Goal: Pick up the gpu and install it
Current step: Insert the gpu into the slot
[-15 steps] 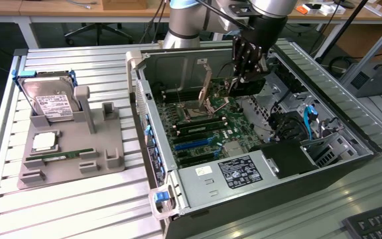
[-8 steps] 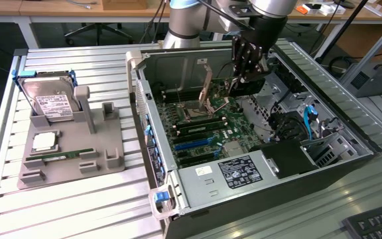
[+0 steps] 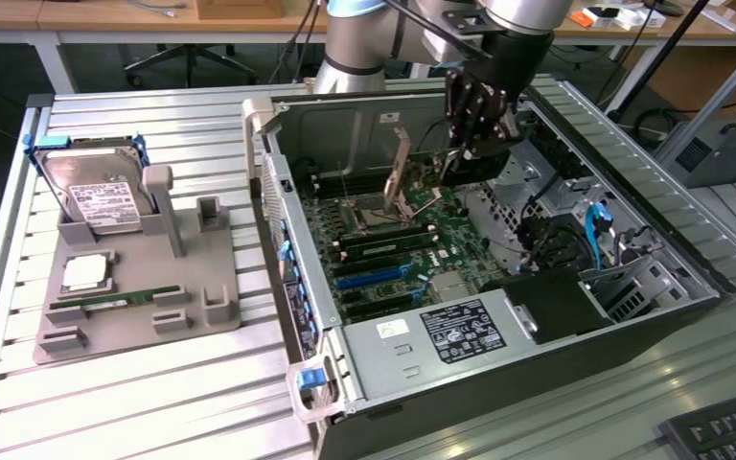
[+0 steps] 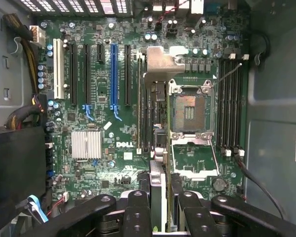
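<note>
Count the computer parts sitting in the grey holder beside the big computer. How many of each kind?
Hard drive: 1
Processor chip: 1
RAM stick: 1
Total: 3

We take this for a robotics lab: an open computer case (image 3: 496, 287) lies on a slatted aluminium workbench (image 3: 126, 402), with wooden desks (image 3: 112, 19) and an office chair (image 3: 183, 57) beyond its far edge.
</note>
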Motion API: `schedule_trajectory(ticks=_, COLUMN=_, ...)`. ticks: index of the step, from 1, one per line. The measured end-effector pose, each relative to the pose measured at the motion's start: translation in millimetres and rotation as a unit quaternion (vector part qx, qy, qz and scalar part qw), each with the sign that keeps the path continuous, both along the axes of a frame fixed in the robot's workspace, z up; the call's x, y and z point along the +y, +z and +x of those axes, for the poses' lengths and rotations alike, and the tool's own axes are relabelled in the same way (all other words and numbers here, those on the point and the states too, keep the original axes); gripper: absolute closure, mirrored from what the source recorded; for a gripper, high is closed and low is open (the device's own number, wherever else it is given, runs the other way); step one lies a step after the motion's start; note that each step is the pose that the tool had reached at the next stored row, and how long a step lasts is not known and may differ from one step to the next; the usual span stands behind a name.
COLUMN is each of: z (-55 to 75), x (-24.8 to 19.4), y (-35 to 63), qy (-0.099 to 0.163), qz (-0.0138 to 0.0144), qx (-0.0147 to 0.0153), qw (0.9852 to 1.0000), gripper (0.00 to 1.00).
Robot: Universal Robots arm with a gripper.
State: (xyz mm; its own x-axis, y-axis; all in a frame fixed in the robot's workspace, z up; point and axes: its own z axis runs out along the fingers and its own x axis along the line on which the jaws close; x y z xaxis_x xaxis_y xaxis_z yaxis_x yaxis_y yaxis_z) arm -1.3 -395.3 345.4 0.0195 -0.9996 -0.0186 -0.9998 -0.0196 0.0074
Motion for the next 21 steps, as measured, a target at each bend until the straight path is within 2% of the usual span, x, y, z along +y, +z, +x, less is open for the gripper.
schedule_trajectory(ticks=3, z=0.0, x=0.0, y=0.0, qy=0.01, qz=0.0, qx=0.0, qw=1.0, gripper=0.73)
schedule_trajectory(ticks=14, z=-0.7, x=-0.2, y=-0.3, qy=0.009, qz=-0.0001, qx=0.0, qw=1.0, gripper=0.73)
schedule_trajectory(ticks=21, z=-0.8, x=-0.2, y=-0.8, qy=-0.023, qz=0.0, qx=0.0, qw=0.9997, gripper=0.73)
